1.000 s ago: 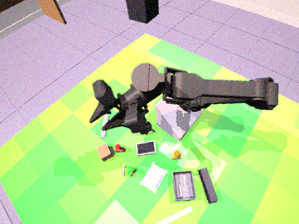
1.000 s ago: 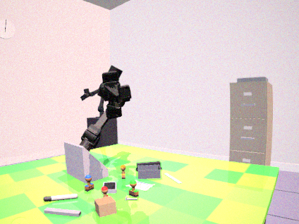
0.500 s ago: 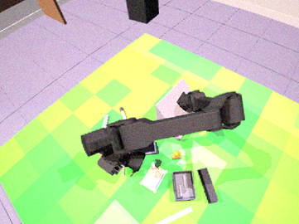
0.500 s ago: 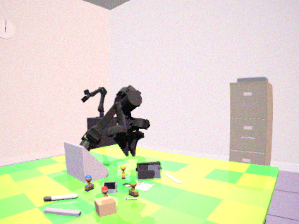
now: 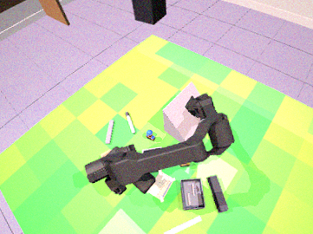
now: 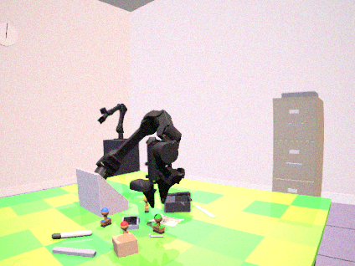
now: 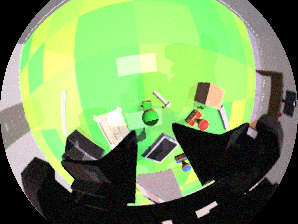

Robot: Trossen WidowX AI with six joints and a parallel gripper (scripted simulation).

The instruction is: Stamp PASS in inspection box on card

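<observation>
Several small knob-handled stamps stand near the card: a green-knobbed one, a red-knobbed one beside a tan box, a blue-knobbed one and a yellow-knobbed one. The white card lies flat beside the green stamp. The dark ink pad lies between the stamps. My gripper is half open and empty. It points down and hangs above the green stamp and the pad.
A grey wedge block stands behind the stamps. A marker and a plain grey bar lie to the left. A dark tray, a dark bar and a white strip lie on the green mat.
</observation>
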